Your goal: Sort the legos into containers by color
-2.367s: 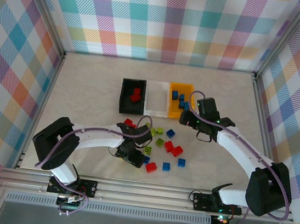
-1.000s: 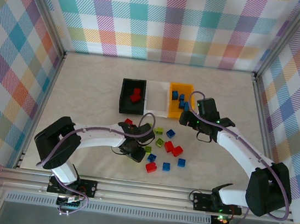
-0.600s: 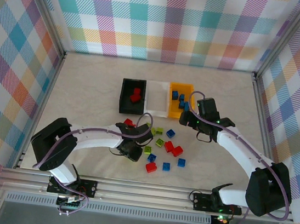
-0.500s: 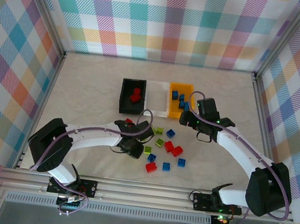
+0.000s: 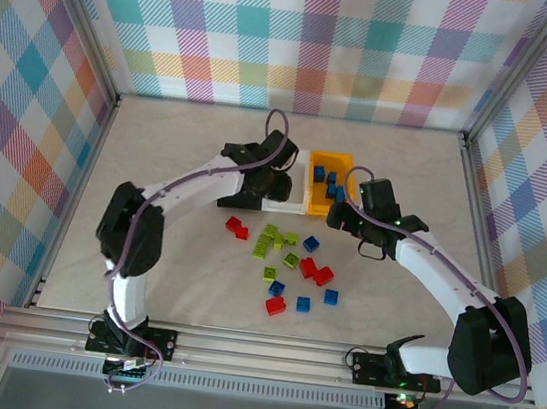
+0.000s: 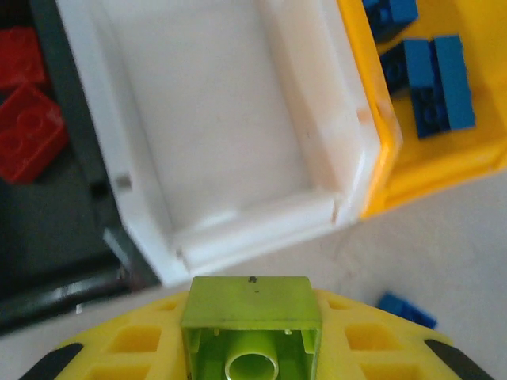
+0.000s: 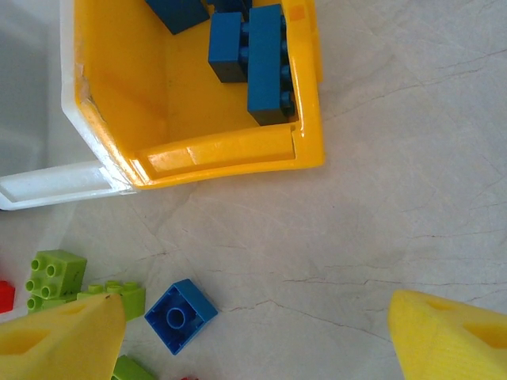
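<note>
Left wrist: left pincer (image 6: 252, 352) clamps lime lego (image 6: 251, 305) near white bin (image 6: 253, 226).

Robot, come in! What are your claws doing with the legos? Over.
Left claw shut on a lime green lego, by the white bin. Right claw open, beside the yellow bin. Nothing blocking the drop.

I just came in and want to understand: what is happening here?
Two robot arms sort toy bricks into bins by color. The left end effector is shut on a green brick at the near edge of the white bin, which looks empty. The black bin holds red bricks, the yellow bin blue bricks. The right end effector hovers open near the yellow bin. Several loose bricks of all three colors lie on the table.
</note>
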Robot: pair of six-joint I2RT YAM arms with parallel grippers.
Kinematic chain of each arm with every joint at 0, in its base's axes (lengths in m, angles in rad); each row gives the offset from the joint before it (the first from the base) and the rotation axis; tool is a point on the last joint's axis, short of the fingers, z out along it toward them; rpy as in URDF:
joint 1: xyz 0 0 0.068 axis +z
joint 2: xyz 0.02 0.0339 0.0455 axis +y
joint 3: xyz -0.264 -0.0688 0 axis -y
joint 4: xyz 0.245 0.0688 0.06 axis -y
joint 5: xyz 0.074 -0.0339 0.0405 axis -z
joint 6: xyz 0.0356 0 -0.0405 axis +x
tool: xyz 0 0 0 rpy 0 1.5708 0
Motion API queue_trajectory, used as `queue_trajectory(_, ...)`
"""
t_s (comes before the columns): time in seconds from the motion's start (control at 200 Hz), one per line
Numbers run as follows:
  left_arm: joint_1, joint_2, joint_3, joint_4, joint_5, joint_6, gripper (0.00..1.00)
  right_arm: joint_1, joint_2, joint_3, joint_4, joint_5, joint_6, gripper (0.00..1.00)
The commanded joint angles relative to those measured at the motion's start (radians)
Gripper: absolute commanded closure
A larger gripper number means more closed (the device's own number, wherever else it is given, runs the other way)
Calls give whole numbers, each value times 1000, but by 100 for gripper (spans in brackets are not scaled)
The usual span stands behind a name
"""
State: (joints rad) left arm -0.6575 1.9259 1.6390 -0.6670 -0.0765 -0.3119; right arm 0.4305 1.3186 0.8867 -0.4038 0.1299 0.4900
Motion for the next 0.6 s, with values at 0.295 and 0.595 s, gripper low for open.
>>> queue_trajectory(0.295, 21, 145, 191, -70, 36, 16, 39, -6, -43, -29, 6, -25, -11, 14)
queue_trajectory(0.595, -8, -134, -76, 19, 72, -43, 12, 78, -3, -4, 20, -170, -85, 24)
